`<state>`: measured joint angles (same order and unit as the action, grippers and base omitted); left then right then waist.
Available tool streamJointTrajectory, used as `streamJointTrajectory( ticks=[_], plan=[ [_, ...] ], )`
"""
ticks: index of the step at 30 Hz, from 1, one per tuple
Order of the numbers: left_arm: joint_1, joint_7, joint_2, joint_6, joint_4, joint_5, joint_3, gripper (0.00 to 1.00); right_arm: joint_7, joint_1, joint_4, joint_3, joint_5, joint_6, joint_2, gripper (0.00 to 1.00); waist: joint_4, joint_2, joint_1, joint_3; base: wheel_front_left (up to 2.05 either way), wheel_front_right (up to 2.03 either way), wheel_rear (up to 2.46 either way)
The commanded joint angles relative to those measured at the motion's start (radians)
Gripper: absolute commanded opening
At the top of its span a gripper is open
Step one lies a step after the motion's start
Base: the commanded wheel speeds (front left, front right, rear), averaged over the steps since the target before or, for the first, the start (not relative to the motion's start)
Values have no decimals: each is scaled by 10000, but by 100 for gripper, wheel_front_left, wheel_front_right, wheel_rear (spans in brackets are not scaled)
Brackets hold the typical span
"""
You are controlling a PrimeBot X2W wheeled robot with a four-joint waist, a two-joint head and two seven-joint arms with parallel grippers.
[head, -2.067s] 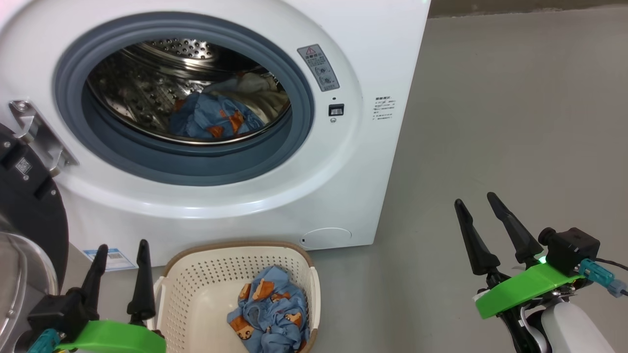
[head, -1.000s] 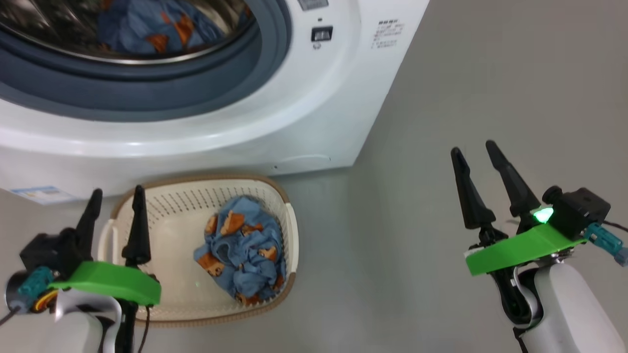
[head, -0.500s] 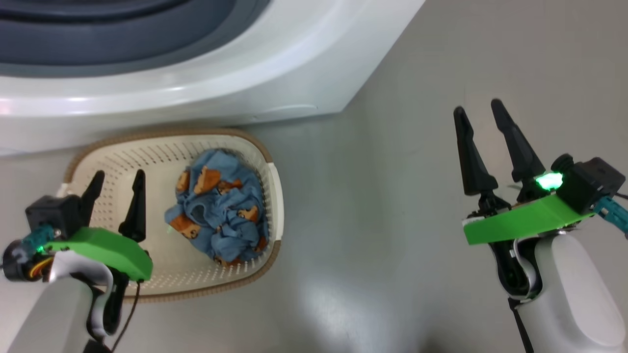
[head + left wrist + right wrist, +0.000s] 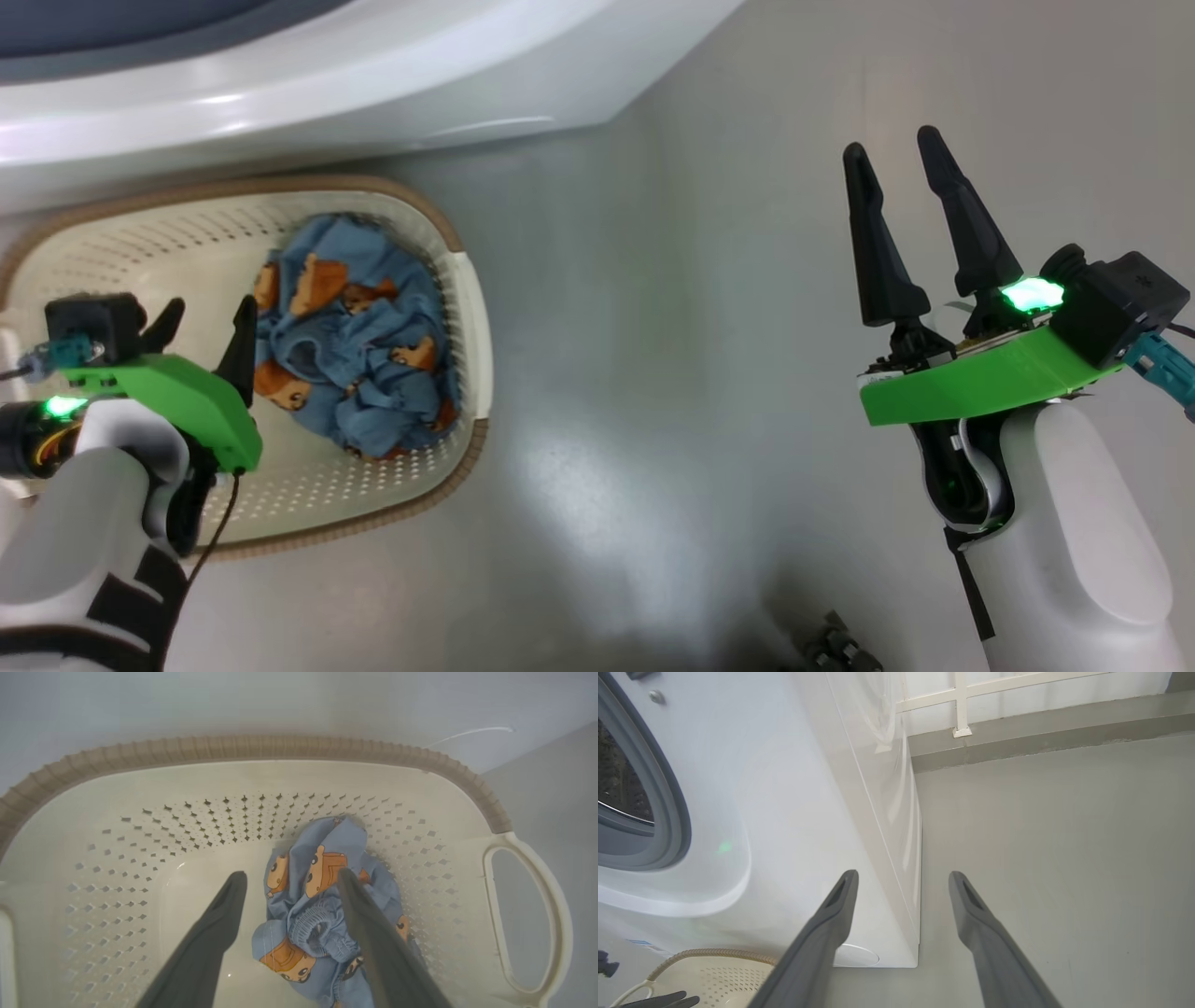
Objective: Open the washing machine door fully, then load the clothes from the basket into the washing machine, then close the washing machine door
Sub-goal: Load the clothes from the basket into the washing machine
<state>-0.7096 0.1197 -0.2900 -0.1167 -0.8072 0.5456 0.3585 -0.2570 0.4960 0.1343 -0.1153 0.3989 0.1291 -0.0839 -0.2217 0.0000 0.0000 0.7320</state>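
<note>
1. Over the left half of the basket, my left gripper hangs with its fingers spread wide, holding nothing.
2. The clothes lie bunched in the basket's right half. In the left wrist view one of my fingers crosses the heap's edge, and I cannot tell whether it touches.
3. The washing machine stands just behind the basket's far rim.
4. Well to the basket's right, my right gripper hovers above the grey floor, fingers apart and empty.
</note>
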Motion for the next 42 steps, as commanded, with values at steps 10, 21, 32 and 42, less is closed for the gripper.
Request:
streamJointTrajectory(
  ticks=[10,21,32,42],
  plan=[
    [-1196,-512,-417,-134,-1907,173,905,100,-48,103,-341,-339,12,16,244,100,-895,0,0,1072,0,0,0],
    [-2361,-649,-896,-138,-3224,672,1928,100,-48,344,-428,-647,237,16,331,100,-1458,0,0,1835,0,0,0],
    [-2581,-2085,-849,-139,-3928,1048,2621,76,-48,270,-402,-673,393,16,335,100,-1548,0,0,1867,0,0,0],
    [-2340,-1963,-943,-139,-3254,2003,3150,0,-48,299,-329,-619,296,16,336,100,-1335,0,0,1496,0,0,0]
  ],
)
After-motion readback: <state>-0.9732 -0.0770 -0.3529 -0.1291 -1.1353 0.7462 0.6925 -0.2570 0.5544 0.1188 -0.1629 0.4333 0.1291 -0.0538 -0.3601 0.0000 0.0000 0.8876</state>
